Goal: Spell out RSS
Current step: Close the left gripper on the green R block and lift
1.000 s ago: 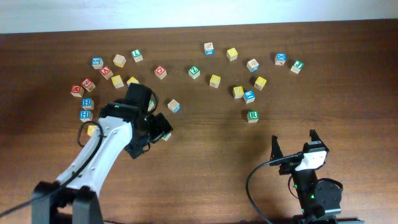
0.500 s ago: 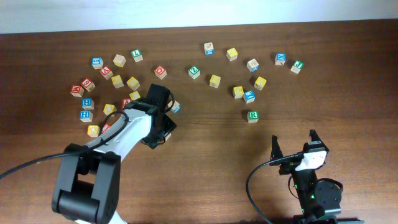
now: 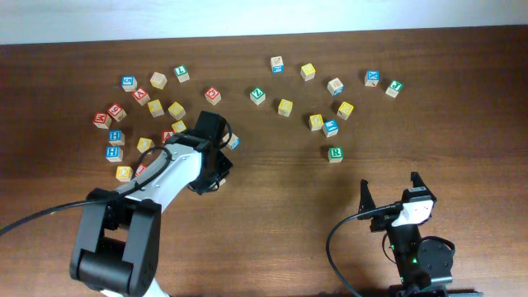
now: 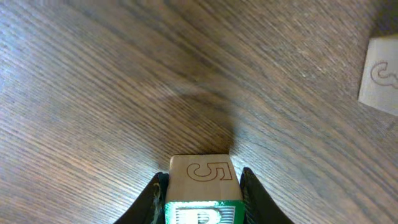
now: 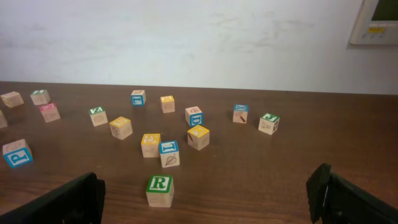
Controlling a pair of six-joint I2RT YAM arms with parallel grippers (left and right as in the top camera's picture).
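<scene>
The green R cube (image 3: 335, 153) sits alone on the table at right of centre, and it also shows in the right wrist view (image 5: 160, 190). My right gripper (image 3: 389, 183) stands open near the front edge, well short of the green R cube and holding nothing (image 5: 205, 186). My left gripper (image 3: 213, 175) is shut on a different green-framed cube (image 4: 200, 186) resting on the wood. That cube has a 5 on its side and its top letter is cut off. Several yellow cubes (image 3: 285, 106) lie about, but I cannot read which ones bear an S.
Cubes are scattered along the back of the table. A dense cluster (image 3: 145, 115) lies at the left beside my left arm, and a looser group (image 3: 330, 125) lies at the right. A pale cube (image 4: 380, 74) lies just right of my left gripper.
My left arm swung to the right over a cube, and its jaws closed from wide open onto that cube's sides. The right arm has not moved.
</scene>
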